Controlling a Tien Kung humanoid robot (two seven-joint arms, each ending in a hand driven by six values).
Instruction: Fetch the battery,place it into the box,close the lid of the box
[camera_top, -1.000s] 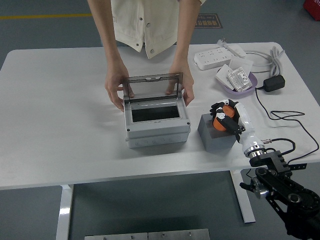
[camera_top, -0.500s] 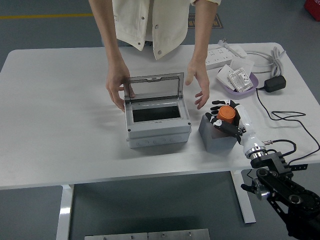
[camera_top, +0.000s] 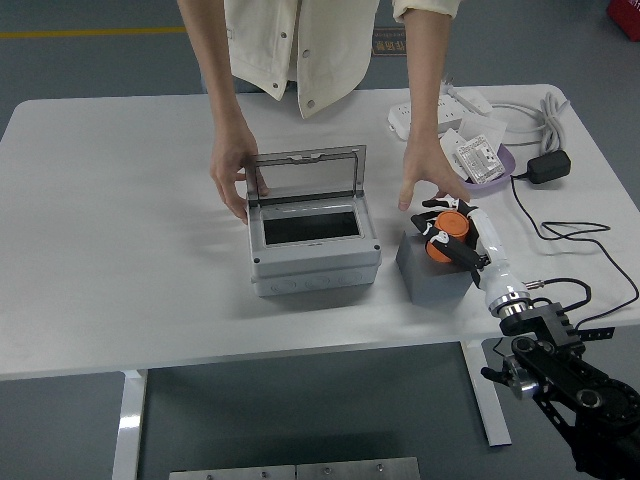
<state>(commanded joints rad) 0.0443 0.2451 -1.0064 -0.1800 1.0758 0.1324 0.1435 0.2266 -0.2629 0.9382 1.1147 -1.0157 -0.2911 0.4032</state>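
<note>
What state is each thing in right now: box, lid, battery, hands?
box: open, inside looks empty
lid: raised upright, steadied by a person's hand at its left edge
battery: orange, gripped over the grey block
right hand: shut on the battery
person's other hand: open, just behind the battery, holding nothing
power strip: lying flat at the table's far right

The person's hand (camera_top: 428, 172) left the box (camera_top: 314, 237) (lid side) — now beside the battery (camera_top: 446, 228).
</note>
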